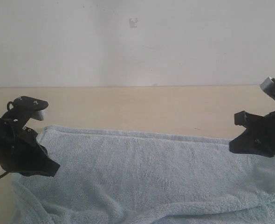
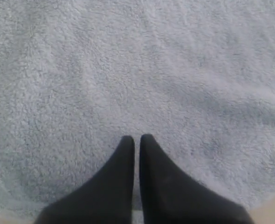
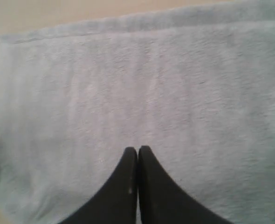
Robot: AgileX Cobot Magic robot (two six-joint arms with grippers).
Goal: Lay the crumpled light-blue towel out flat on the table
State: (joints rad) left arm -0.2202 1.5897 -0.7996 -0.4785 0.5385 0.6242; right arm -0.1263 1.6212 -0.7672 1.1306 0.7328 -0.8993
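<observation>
Two grippers, left gripper (image 2: 134,138) and right gripper (image 3: 138,150), sit pinched closed and empty above the towel (image 1: 142,172), which lies mostly spread on the tabletop (image 1: 137,107). I judge it soft, light, limp; I'd pinch the rumpled near hem below them.

A bare test bench, lab-like: a plain cream worktop (image 1: 142,107) across the frame's middle, a blank white wall (image 1: 137,42) filling the upper half.

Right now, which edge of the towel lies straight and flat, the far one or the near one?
The far edge of the towel lies straight against the bare table. The near edge is still rolled into thick folds.
</observation>
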